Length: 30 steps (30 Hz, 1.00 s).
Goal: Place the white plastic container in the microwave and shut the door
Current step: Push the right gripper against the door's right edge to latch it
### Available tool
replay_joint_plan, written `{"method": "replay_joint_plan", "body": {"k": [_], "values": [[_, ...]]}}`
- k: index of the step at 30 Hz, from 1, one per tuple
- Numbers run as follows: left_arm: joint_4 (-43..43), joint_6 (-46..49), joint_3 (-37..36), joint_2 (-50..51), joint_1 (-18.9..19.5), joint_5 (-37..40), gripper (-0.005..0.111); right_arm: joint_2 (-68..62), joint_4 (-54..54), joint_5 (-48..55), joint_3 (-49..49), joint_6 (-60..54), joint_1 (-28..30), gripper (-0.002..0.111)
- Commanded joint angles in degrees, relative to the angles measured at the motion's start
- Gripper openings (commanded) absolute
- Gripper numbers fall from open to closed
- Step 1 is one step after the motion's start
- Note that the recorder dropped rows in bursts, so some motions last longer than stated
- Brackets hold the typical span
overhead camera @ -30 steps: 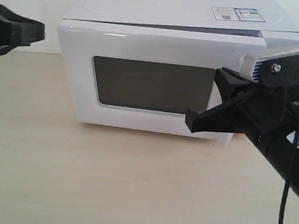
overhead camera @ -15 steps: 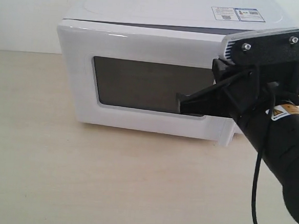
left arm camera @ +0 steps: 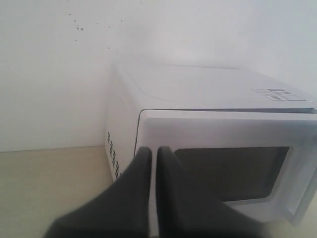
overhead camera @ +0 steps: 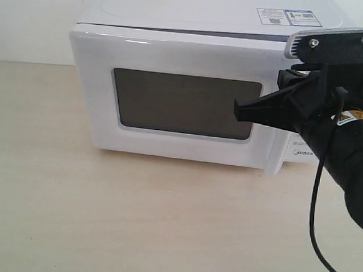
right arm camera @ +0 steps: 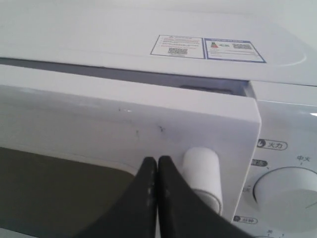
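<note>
Though the door of the microwave looks almost closed, a thin dark slit runs along its top edge, and its handle end stands a little proud of the control panel. The microwave sits on a pale wooden table, up against a white wall.

The right gripper has its two black fingers pressed together with nothing between them. It points at the door face on the right side of the dark window. From its wrist camera, the fingertips lie just beside the white handle, on the window side, with a round dial farther off past the handle. I cannot tell whether the tips actually touch the door.

The left gripper is well away near the microwave's vented side, off to the left. Its fingers are drawn in to a narrow slit and hold nothing.

I cannot see the white plastic container anywhere, and the window is too dark to see through.
</note>
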State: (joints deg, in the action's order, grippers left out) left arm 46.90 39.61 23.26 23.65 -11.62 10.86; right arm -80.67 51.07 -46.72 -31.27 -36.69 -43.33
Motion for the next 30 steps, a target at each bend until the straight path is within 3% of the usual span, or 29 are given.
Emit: {"method": "replay_joint_plan", "body": {"k": [1,10,30], "values": [[-0.39,-0.60,-0.25,-0.13,0.54,-0.38,0.004,-0.04,-1.11,-0.96,-0.27,0.39,0.82,0.000],[-0.39,-0.60,-0.25,-0.13,0.54,-0.38,0.004,-0.04,-4.39,5.70,-3.79,2.25,5.51,0.000],[-0.39,-0.60,-0.25,-0.13,0.54,-0.38,0.004,-0.04,-3.27,11.30,-6.04,0.17,5.61,0.000]]}}
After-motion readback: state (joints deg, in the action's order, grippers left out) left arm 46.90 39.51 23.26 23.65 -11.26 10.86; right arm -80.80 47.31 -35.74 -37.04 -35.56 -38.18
